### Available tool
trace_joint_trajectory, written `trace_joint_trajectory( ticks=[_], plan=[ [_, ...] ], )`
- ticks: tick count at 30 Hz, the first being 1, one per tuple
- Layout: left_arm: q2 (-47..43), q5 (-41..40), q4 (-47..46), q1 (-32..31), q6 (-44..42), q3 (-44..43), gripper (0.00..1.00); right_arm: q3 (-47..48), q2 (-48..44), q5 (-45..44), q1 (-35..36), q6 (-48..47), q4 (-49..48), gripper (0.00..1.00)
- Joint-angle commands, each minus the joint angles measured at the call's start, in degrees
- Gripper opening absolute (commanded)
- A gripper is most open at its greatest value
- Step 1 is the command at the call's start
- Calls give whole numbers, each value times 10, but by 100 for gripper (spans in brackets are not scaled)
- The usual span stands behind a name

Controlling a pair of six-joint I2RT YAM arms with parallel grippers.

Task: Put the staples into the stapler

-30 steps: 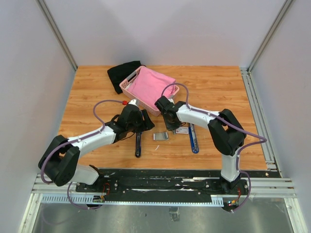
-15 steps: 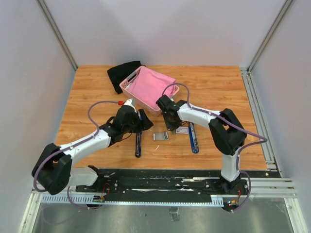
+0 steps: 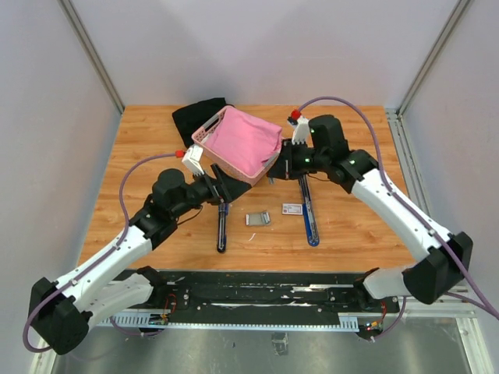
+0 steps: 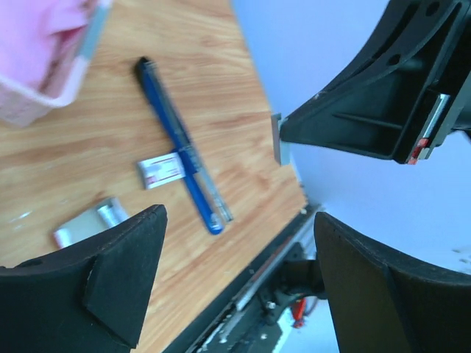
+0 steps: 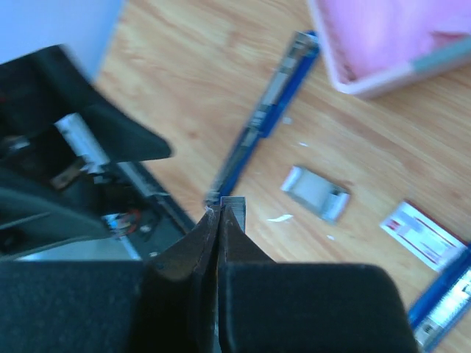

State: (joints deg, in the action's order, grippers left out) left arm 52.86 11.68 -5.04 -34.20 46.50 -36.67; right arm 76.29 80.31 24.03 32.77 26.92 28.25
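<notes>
My right gripper (image 5: 221, 209) is shut on a thin silvery strip of staples (image 5: 234, 204), held in the air above the table. From above, the right gripper (image 3: 273, 173) hangs by the basket's near corner. The strip (image 4: 278, 140) also shows in the left wrist view. A silvery-grey staples block (image 3: 258, 219) and a white carton with red print (image 3: 292, 209) lie on the wood. One long blue stapler piece (image 3: 309, 216) lies right of the carton, a darker one (image 3: 222, 227) left of the block. My left gripper (image 3: 222, 185) is open and empty (image 4: 239, 220).
A pink basket (image 3: 204, 140) holding a pink cloth (image 3: 242, 140) stands behind both grippers, with a black cloth (image 3: 191, 117) at its far left. Small white paper scraps (image 5: 280, 218) lie near the block. The black base rail (image 3: 257, 288) runs along the near edge.
The right gripper closed, then rose from the table beside the carton towards the basket. The left gripper opened wider and lifted almost straight up.
</notes>
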Motion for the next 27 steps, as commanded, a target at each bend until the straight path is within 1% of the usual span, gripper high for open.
trace_joint_trajectory(
  ticks=[1, 4, 6, 12, 15, 18, 24, 27],
  plan=[
    [-4, 103, -96, 3, 13, -50, 86, -9, -56, 160, -9, 64, -112, 0],
    [20, 154, -118, 1, 18, -87, 87, -31, -81, 213, -9, 143, -205, 0],
    [31, 178, -121, -3, 14, -116, 86, -39, -95, 227, -9, 173, -245, 0],
    [38, 219, -159, -18, 26, -138, 85, -34, -113, 247, -8, 197, -272, 1],
    [43, 218, -159, -21, 32, -137, 83, -35, -119, 261, -7, 221, -306, 1],
    [44, 210, -160, -25, 35, -139, 82, -31, -122, 270, -6, 229, -312, 1],
    [53, 214, -162, -40, 34, -155, 62, -37, -123, 282, -3, 248, -338, 1],
    [52, 218, -174, -46, 40, -155, 54, -38, -123, 285, -1, 249, -341, 1]
  ],
)
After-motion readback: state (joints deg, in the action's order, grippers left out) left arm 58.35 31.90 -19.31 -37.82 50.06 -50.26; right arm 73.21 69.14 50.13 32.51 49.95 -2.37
